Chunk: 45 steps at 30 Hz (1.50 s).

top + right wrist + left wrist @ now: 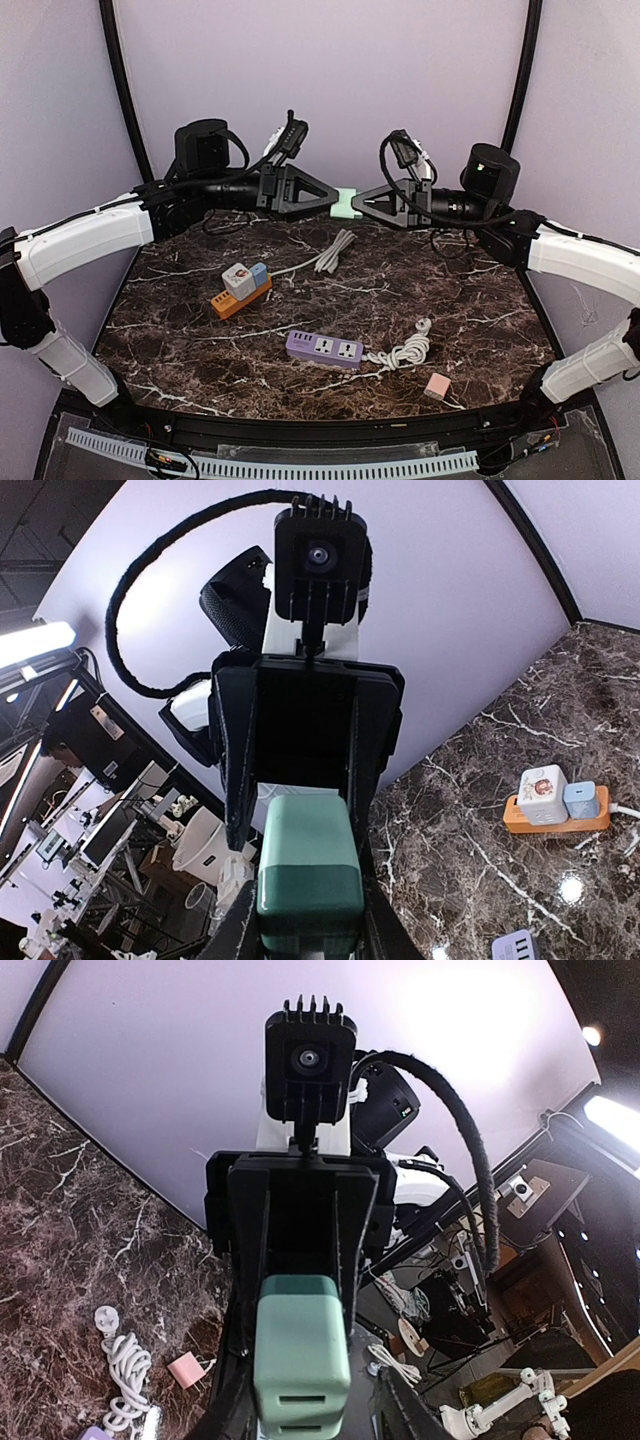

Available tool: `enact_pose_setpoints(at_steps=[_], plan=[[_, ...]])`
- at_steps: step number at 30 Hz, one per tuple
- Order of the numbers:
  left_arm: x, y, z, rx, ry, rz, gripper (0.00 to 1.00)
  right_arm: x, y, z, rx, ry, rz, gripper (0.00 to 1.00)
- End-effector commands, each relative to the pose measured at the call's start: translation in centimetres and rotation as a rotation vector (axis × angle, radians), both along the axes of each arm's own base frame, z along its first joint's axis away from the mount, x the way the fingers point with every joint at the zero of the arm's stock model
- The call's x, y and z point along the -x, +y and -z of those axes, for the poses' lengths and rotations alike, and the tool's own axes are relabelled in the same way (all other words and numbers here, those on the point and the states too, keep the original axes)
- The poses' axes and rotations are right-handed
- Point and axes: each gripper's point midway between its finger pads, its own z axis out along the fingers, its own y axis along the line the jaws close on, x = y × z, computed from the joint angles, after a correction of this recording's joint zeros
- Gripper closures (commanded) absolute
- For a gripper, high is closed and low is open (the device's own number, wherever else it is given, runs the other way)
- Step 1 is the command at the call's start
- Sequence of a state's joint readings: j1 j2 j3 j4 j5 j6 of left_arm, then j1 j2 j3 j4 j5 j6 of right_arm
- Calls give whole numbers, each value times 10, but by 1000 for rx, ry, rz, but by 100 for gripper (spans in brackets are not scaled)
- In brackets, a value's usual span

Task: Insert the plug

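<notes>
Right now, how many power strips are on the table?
2: an orange power strip left of centre carrying two adapters, and a purple power strip nearer the front. None seem hidden.

A dark brown marble-patterned bench (470,300) is carrying an orange rectangular power strip (226,304) at left of centre, which is holding a white cube adapter (237,280) and a pale blue cube adapter (259,272) side by side. A bundled grey cable (335,252) is lying farther back, and a small pink cube adapter (437,386) is sitting near the front right edge
</notes>
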<state>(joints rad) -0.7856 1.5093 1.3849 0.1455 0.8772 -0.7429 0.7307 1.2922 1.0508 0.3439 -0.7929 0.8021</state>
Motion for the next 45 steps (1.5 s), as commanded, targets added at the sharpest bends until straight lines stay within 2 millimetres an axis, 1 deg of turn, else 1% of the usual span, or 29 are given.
enact_pose_setpoints(at_steps=[1, 8, 17, 20, 21, 23, 25, 26, 27, 29, 31, 32, 34, 36, 38, 40, 45], plan=[[3, -1, 8, -23, -3, 7, 60, -5, 0, -16, -40, -35, 21, 100], [0, -2, 11, -43, 0, -7, 61, -8, 1, -14, -37, -29, 25, 100], [-4, -4, 15, -59, 2, -21, 71, -8, 3, -13, -33, -28, 18, 100], [-5, -5, 15, -61, 4, -21, 79, -8, 4, -12, -33, -28, 11, 100], [-5, -5, 16, -64, 6, -21, 88, -8, 4, -12, -33, -29, 7, 100], [-6, -6, 16, -66, 6, -20, 98, -7, 4, -11, -32, -32, 1, 100], [-6, -6, 16, -68, 7, -22, 99, -7, 4, -10, -20, -40, 2, 100], [-6, -6, 16, -68, 7, -24, 99, -7, 3, -9, -9, -42, 6, 96], [-7, -6, 16, -70, 8, -25, 99, -8, 3, -7, 5, -40, 9, 84], [-6, -5, 16, -72, 6, -27, 99, -10, 1, -1, 37, -27, 16, 53], [-6, -3, 16, -78, 2, -32, 99, -13, -2, 4, 64, -27, 31, 29], [-5, -3, 16, -79, -4, -32, 99, -13, -4, 5, 76, -33, 41, 23], [-4, 0, 18, -93, -6, -33, 99, -15, -11, 6, 89, -50, 63, 17], [-3, 3, 20, -109, -13, -35, 99, -17, -19, 4, 99, -70, 87, 14], [-2, 6, 25, -133, -25, -42, 99, -21, -29, 4, 117, -88, 122, 13], [-1, 10, 36, -180, -31, -43, 99, -25, -39, 4, 141, -111, 166, 12], [-2, 22, 55, -270, -136, -68, 99, -36, -69, 10, 217, -156, 289, 12]])
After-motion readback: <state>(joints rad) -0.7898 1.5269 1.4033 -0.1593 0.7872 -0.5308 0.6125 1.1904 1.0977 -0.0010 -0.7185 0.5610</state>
